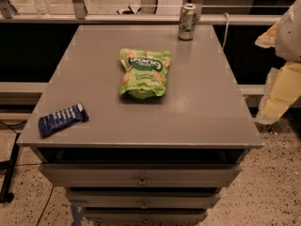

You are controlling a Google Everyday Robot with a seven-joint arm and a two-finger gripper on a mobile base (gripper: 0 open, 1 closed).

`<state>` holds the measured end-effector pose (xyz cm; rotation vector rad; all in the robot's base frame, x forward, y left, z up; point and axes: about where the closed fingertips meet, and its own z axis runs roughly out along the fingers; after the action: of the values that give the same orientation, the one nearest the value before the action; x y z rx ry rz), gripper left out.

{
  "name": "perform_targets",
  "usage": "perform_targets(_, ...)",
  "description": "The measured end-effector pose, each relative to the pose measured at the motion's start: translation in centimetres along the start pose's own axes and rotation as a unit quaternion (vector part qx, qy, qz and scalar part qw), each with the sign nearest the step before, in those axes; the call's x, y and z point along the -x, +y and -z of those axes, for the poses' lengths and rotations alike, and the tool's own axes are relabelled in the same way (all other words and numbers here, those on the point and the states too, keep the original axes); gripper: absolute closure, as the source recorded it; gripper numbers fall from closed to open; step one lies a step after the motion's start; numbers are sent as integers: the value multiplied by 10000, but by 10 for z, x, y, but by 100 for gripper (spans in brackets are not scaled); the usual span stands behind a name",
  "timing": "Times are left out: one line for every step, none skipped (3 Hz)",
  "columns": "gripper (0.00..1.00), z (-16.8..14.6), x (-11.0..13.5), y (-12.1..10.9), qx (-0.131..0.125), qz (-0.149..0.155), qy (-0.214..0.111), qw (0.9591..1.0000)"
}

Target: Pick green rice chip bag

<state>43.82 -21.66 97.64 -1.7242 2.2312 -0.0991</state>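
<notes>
green rice chip bag (144, 73) lies flat, centre of table (207, 117). gripper (282, 91) at right frame edge, beside the table, well apart from bag; grip state: open, empty.

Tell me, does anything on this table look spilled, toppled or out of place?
Nothing much. The green rice chip bag lies flat in the middle, the can stands upright at the far edge, nothing spilled. Only the blue bar sits askew near the front-left corner. The gripper hangs right of the table.
</notes>
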Motion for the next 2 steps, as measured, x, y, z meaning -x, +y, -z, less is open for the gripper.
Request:
perform_targets(0, 1, 2, 0, -20, -7, -15, 10000)
perform_targets(0, -5, 16, -4, -16, -276, -168, 9995)
